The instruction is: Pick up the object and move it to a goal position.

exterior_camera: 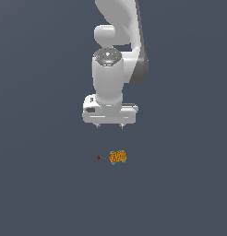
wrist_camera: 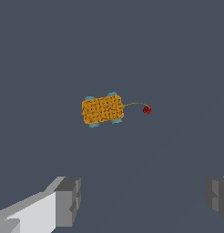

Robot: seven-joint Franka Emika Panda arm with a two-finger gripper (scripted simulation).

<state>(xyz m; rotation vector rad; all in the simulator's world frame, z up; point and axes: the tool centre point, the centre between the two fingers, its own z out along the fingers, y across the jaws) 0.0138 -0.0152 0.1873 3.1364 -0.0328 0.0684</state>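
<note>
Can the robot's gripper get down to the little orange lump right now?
Probably yes. The gripper hangs open above the orange lump, not touching it, and nothing lies between them. Only a tiny red bead on a thin thread sits beside it.

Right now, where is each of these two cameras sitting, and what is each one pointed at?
Exterior view: off the arm, looking at the end effector hanging above the orange lump; white arm and wrist show.
Wrist view: mounted on the wrist, looking past the fingertips at the lump on the floor.
Shared: the lump and its small red bead.
</note>
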